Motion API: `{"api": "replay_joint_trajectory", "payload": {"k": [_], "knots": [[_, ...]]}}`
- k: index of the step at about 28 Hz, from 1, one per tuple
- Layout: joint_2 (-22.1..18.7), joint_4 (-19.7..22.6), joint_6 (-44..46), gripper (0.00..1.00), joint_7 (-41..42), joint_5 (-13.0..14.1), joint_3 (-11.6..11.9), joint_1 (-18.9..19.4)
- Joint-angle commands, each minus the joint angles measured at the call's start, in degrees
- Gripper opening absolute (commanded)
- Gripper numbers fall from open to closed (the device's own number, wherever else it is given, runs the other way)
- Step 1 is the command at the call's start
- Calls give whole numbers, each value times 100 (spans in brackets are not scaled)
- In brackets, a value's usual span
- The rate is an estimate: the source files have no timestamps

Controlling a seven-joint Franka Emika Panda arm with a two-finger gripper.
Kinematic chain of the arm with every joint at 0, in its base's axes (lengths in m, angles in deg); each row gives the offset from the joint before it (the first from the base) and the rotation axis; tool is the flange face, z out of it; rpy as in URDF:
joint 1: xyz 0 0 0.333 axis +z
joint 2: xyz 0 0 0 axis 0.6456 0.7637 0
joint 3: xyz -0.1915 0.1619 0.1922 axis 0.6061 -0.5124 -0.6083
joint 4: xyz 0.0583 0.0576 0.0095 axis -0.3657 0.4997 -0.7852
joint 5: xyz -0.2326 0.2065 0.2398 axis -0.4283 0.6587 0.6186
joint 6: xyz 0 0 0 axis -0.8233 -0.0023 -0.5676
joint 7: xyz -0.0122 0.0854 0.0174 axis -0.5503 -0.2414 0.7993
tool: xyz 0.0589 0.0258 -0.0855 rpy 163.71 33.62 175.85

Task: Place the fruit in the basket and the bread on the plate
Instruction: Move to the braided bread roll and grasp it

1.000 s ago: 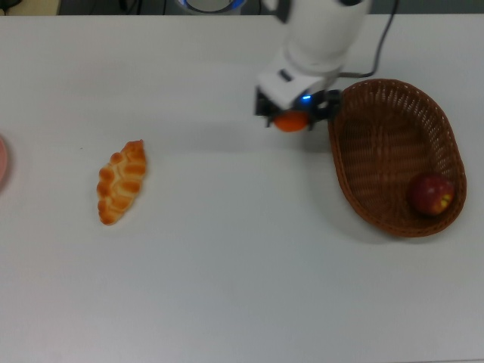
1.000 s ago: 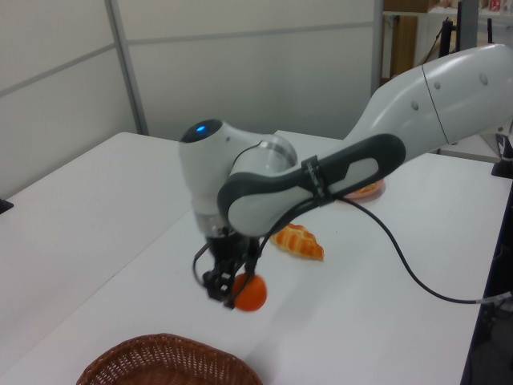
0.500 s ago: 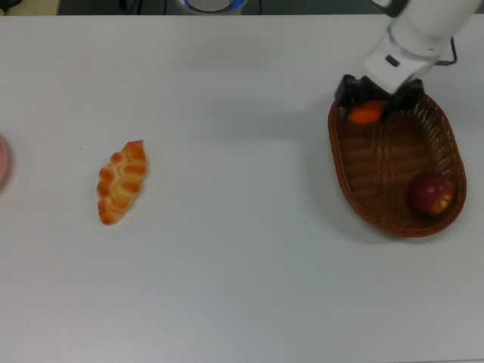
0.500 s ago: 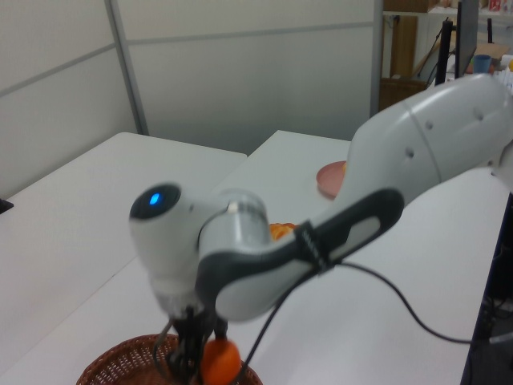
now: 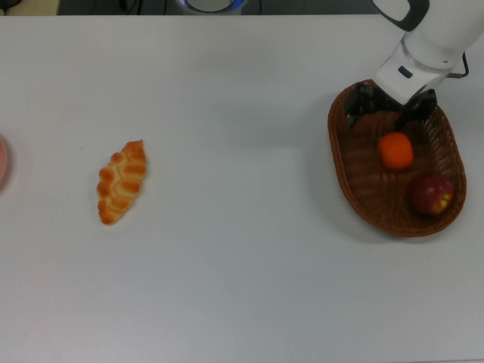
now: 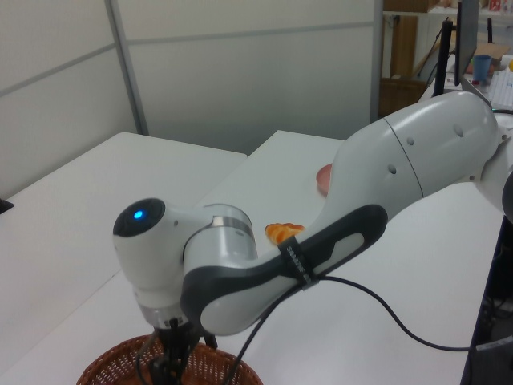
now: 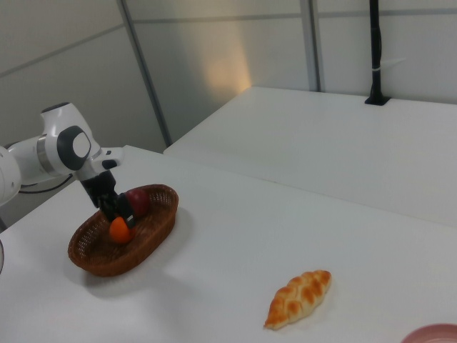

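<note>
Claw [image 5: 389, 108] spread open, empty, above basket [image 5: 355, 170]; orange [image 5: 396, 150] and apple [image 5: 432, 193] inside. Braided loaf [image 5: 121, 181] on desk [image 5: 242, 249].

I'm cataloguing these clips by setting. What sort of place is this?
Probably a robotics lab or office room: a Franka arm works over plain white tables pushed together, grey partition panels stand behind, and toy-like food, a basket and braided bread, serve as props.

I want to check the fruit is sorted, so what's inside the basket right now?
The basket holds the orange and the apple. The open gripper hangs over its far end in the top view, covering a bit of the floor there.
</note>
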Motion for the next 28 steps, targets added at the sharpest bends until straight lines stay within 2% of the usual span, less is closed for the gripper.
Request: {"api": "replay_joint_trajectory", "payload": {"k": [1, 6, 7, 10, 11, 14, 16, 21, 28], "knots": [[-444, 48, 344, 100, 82, 32, 316, -292], [-752, 170, 811, 100, 1153, 93, 342, -1179], [-839, 301, 794, 100, 1538, 216, 342, -1528], [-910, 346, 785, 100, 2085, 366, 342, -2066], [-910, 347, 759, 100, 2365, 427, 342, -2373], [-893, 381, 697, 100, 2675, 489, 342, -2787], [-910, 565, 339, 100, 2816, 498, 342, -3077], [-823, 908, -356, 100, 2816, 419, 351, -3447], [-638, 1058, -858, 100, 2729, 410, 368, -3729]]}}
